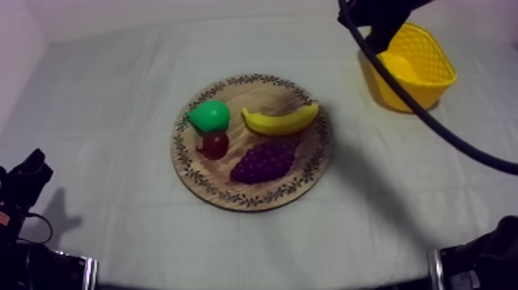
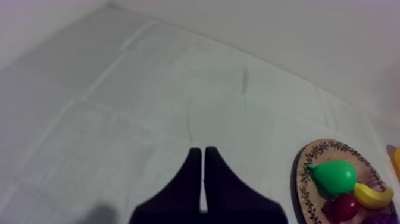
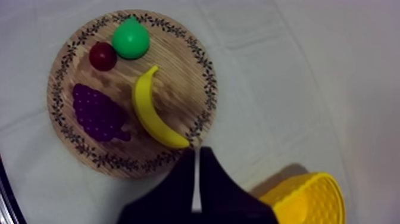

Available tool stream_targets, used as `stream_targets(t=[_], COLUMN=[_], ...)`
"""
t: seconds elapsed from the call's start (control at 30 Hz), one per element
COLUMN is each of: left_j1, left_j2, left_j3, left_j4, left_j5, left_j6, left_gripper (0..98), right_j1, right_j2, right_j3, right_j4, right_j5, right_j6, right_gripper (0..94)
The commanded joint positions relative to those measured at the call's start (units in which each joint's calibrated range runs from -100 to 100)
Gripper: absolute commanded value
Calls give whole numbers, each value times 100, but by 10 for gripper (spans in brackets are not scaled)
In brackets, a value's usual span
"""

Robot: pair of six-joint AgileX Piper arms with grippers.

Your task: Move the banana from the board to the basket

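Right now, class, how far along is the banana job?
Nothing looks done: the banana lies on the wooden board, apart from the yellow basket. In hand: the right jaws, shut on nothing, hang near the basket. Left to do: grasp, carry, drop in.

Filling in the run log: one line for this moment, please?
banana on board | left gripper shut, over cloth | right gripper shut, between board and basket

Board (image 1: 262, 91) centre frame. On it: pear (image 1: 209, 116) upper left, small red fruit (image 1: 215, 144) just below, banana (image 1: 279, 120) upper right, grapes (image 1: 264, 162) lower middle. Basket (image 1: 420, 96) far upper right.
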Motion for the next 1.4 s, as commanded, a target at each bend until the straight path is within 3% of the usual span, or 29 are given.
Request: stream_targets(t=[0.0,0.53,0.63,0.8,0.93,1.1,1.37], left_j1=[2,2,2,2,2,2,2], left_j2=[-5,-5,-5,-5,-5,-5,-5], left_j3=[-1,-1,-1,-1,-1,-1,-1], left_j4=[3,3,3,3,3,3,3], left_j5=[0,0,0,0,0,0,0], left_j6=[1,1,1,1,-1,1,0], left_gripper=[1,1,1,1,1,1,1], right_j1=[-40,-206,-189,-158,-136,-113,-190], right_j2=[131,834,877,919,931,935,1032], right_j3=[-89,-726,-762,-692,-663,-643,-491], right_j4=[36,347,354,353,354,343,369], right_j5=[45,649,701,835,849,870,782], right_j6=[-46,-296,-389,-358,-301,-248,-200], right_gripper=[17,59,160,498,628,693,683])
